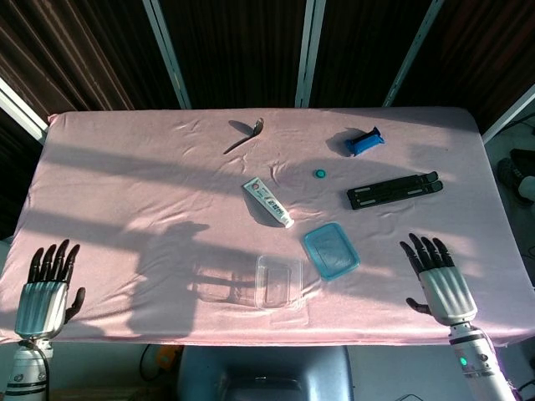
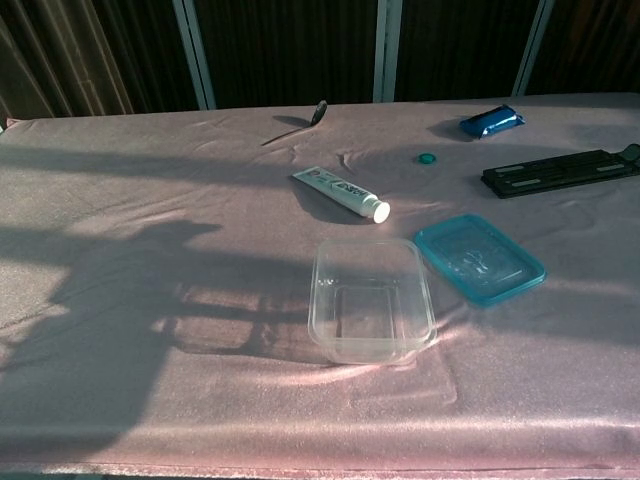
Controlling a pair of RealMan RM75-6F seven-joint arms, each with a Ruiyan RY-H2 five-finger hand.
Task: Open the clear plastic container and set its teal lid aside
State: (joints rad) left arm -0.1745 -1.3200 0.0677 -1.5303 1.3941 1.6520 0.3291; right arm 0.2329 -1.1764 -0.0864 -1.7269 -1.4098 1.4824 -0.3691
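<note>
The clear plastic container point(image 1: 278, 281) point(image 2: 371, 298) stands open and empty near the table's front edge. Its teal lid point(image 1: 331, 250) point(image 2: 479, 258) lies flat on the pink cloth just to the right of it, touching nothing else. My left hand point(image 1: 46, 284) hovers at the front left corner of the table, fingers spread, holding nothing. My right hand point(image 1: 439, 279) is at the front right, well right of the lid, fingers spread and empty. Neither hand appears in the chest view.
A toothpaste tube point(image 1: 267, 201) lies behind the container. Further back are a spoon point(image 1: 244, 134), a small teal cap point(image 1: 320, 174), a blue packet point(image 1: 364, 141) and a black flat stand point(image 1: 394, 190). The pink cloth point(image 1: 125, 192) covers the whole table.
</note>
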